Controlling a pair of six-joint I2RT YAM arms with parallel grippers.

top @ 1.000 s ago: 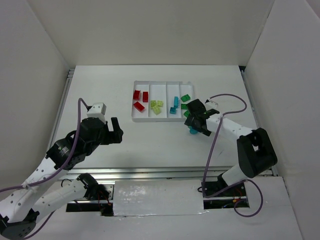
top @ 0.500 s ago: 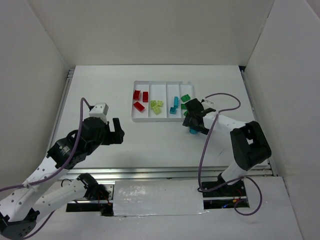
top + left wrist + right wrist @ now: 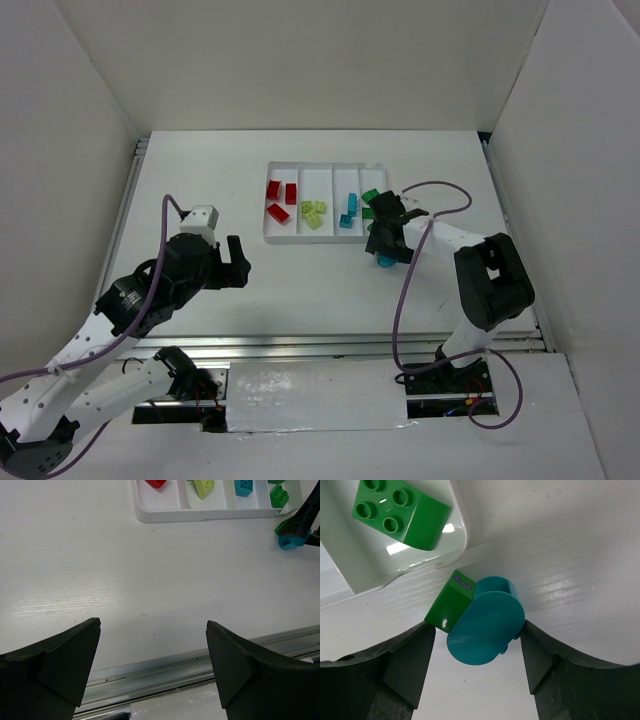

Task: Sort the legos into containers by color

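- tray (image 3: 300, 240): white; table (image 3: 150, 570): white
- in tray: red bricks (image 3: 273, 188), pale yellow-green bricks (image 3: 314, 213), cyan bricks (image 3: 348, 212), green brick (image 3: 400, 512)
- rounded brick (image 3: 487, 625): cyan; small brick (image 3: 449, 607): green, purple mark
- left end effector (image 3: 153, 630), right end effector (image 3: 475, 627): black

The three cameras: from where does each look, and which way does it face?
Top external: overhead at the near side, looking down on the table and its shallow white plastic tray; left arm and right arm show.
Left wrist: on the left arm, facing forward over the table toward the tray's near edge; left dark fingers frame the bottom.
Right wrist: low, facing straight down at a rounded cyan plastic brick beside a green plastic brick, between right dark fingers.
Shared: both wrist views show those two bricks.
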